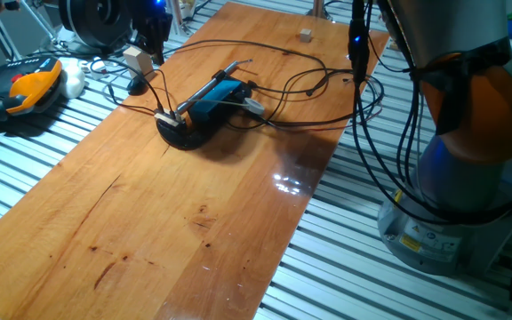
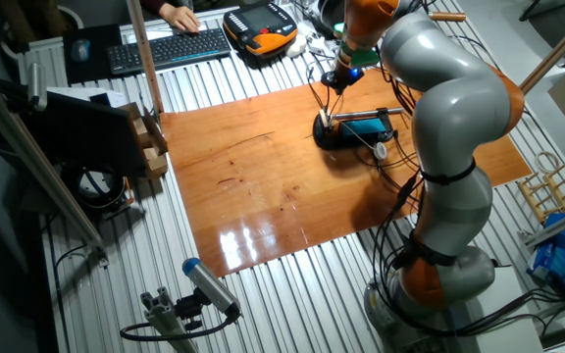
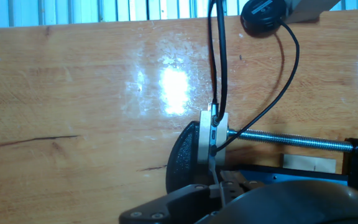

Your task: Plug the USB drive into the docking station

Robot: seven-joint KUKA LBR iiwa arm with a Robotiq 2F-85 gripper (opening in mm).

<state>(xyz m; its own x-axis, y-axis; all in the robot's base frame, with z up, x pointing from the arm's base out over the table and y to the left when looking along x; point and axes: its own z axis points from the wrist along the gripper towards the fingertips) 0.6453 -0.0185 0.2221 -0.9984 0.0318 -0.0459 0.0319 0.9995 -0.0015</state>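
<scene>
I see a shiny orange-brown wooden table top (image 1: 176,231), smooth, with lamp glare on it. Under my pincer, the flat bright-blue box (image 1: 216,98) looks like smooth plastic on a dull black base (image 3: 182,158). Beside it lies a shiny grey metal screw rod (image 3: 291,140).

The docking station (image 1: 213,96) lies tilted on its black base on the wooden table (image 1: 176,222), thin black cables (image 1: 305,84) looping around it. The gripper (image 1: 152,40) hangs above the docking station, just beside a small wooden block (image 1: 135,59). An orange-and-black pendant (image 1: 29,87) rests off the board at left, and 1 small cube (image 1: 306,35) sits near the far edge.
</scene>
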